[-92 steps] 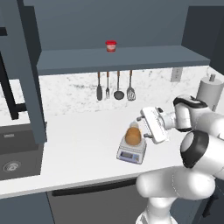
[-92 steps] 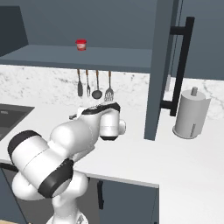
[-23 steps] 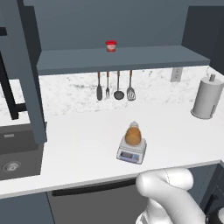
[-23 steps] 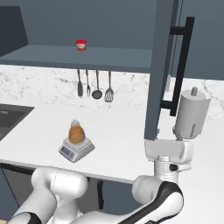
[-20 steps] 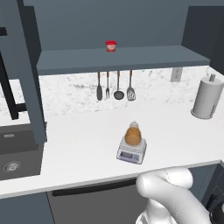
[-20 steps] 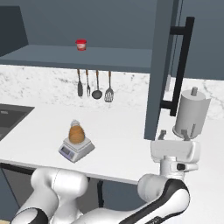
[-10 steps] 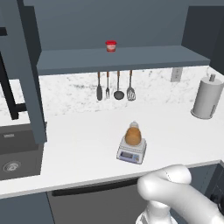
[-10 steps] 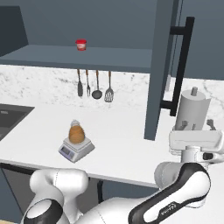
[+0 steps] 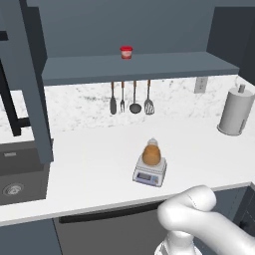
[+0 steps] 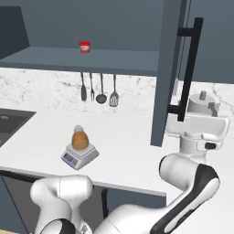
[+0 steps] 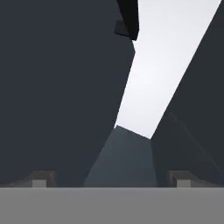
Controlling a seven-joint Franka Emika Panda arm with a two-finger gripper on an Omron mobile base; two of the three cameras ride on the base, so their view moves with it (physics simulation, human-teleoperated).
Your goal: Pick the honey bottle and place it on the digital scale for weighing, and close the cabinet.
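The gripper [image 11: 112,181], fingers apart, faces the cabinet door [image 10: 170,68] at right; honey bottle [image 10: 79,139] sits on the scale [image 10: 78,156], so pushing the door shut comes next.

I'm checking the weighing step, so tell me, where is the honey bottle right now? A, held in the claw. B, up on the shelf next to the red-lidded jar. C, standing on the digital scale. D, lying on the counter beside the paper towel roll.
C: the honey bottle stands upright on the digital scale on the counter.
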